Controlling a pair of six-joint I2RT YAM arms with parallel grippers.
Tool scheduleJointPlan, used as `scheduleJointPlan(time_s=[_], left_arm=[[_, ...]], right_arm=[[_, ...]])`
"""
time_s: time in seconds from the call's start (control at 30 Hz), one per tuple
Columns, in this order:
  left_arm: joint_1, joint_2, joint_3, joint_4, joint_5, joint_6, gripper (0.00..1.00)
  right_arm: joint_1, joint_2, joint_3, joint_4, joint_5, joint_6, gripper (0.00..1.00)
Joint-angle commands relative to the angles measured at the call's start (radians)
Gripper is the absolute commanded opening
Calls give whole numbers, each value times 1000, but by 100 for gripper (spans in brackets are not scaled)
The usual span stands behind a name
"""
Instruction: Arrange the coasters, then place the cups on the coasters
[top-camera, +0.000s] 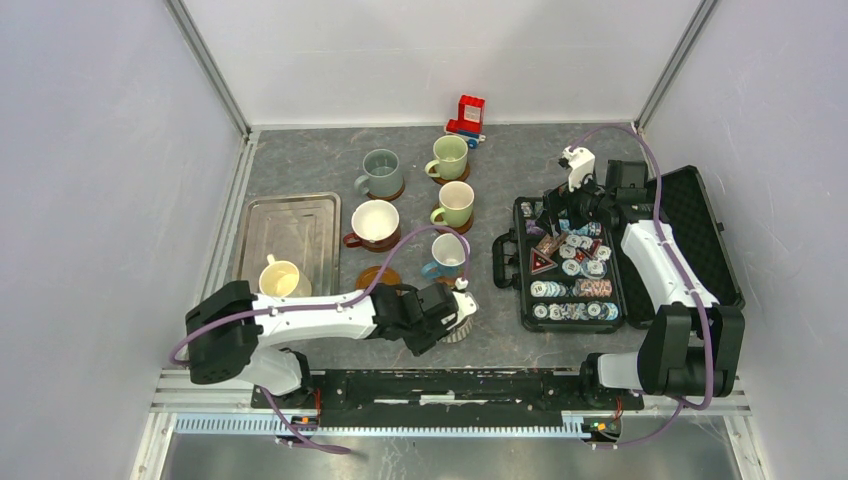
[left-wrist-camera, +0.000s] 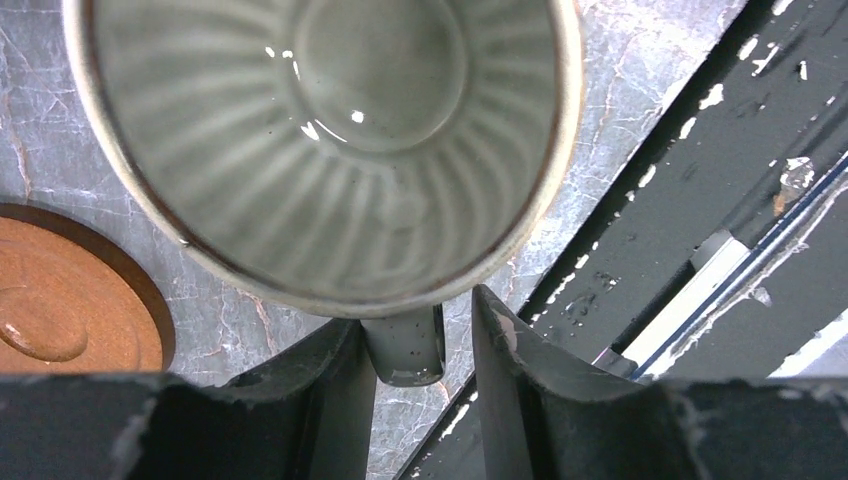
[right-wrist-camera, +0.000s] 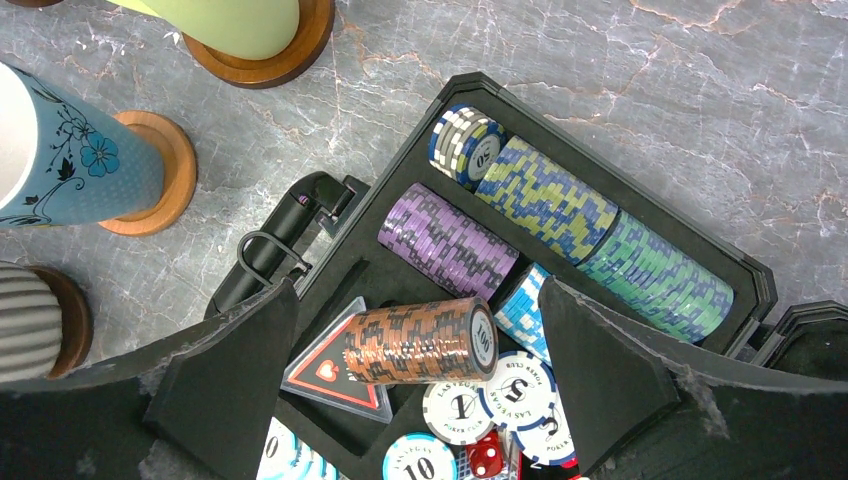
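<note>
1. Metal tray sits at the left of the desk. The cream-yellow cup stands upright in the tray's near part.
2. A bare coaster lies flat on the desk, right of the tray and just left of the ribbed grey cup.
3. Five cups stand on coasters, centre to far:
   - grey-green cup
   - cream-and-brown cup
   - far pale green cup
   - near pale green cup
   - blue-white cup
4. Left claw is at the ribbed grey cup, near-centre. Its jaws are narrow and straddle the handle, with a gap on one side, so it isn't clamped. The cup is upright on a dark coaster.
5. Red toy is at the far edge.
6. Right claw is spread wide and empty, over the open chip case on the right.
</note>
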Motion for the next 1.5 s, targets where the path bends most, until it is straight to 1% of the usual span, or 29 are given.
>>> scheduleJointPlan(time_s=[0.0, 0.1, 0.3, 0.43, 0.47, 0.5, 0.67, 0.77, 0.83, 0.9, 0.97, 1.03, 1.1, 1.23, 1.27, 1.33, 1.37, 1.4, 1.47], left_arm=[[-25, -46, 7, 31, 12, 2, 47], [-30, -43, 22, 13, 15, 8, 52], [-30, -57, 57, -29, -2, 10, 55], [-26, -72, 104, -122, -24, 17, 58], [-16, -94, 106, -137, -32, 11, 61], [8, -119, 110, -151, -6, 9, 62], [91, -207, 182, -310, 81, 88, 78], [139, -260, 236, -418, 176, 162, 90], [200, -289, 290, -471, 240, 201, 99], [292, -301, 359, -520, 291, 257, 100], [407, -291, 423, -555, 334, 310, 100], [543, -267, 473, -606, 424, 391, 100], [656, -246, 494, -619, 466, 446, 100], [900, -159, 554, -644, 484, 557, 100], [967, -131, 576, -659, 499, 604, 100], [1139, -77, 611, -681, 535, 711, 100], [1203, -59, 625, -693, 544, 789, 100], [1284, -34, 640, -706, 541, 862, 100], [1402, 31, 684, -715, 517, 930, 100]], right_arm=[[0, -31, -5, 10, -5, -14, 98], [-1, -28, -3, 8, -7, -15, 98], [-1, -22, 7, 2, -12, -18, 98], [-2, -18, 16, -7, -17, -26, 98], [-1, -15, 17, -10, -18, -28, 98], [-1, -14, 21, -13, -21, -33, 98], [-1, 14, 64, -50, -47, -60, 98], [-1, 41, 94, -69, -59, -73, 98], [-1, 59, 112, -70, -63, -75, 98], [-1, 81, 134, -71, -72, -74, 98], [0, 105, 158, -66, -81, -65, 98], [0, 129, 180, -58, -89, -54, 98], [0, 152, 201, -52, -94, -47, 98], [1, 194, 246, -47, -99, -38, 98], [1, 206, 257, -45, -99, -36, 98], [1, 226, 277, -46, -102, -34, 98], [1, 237, 285, -44, -102, -34, 98], [1, 246, 293, -45, -104, -34, 98], [1, 261, 306, -49, -107, -32, 98]])
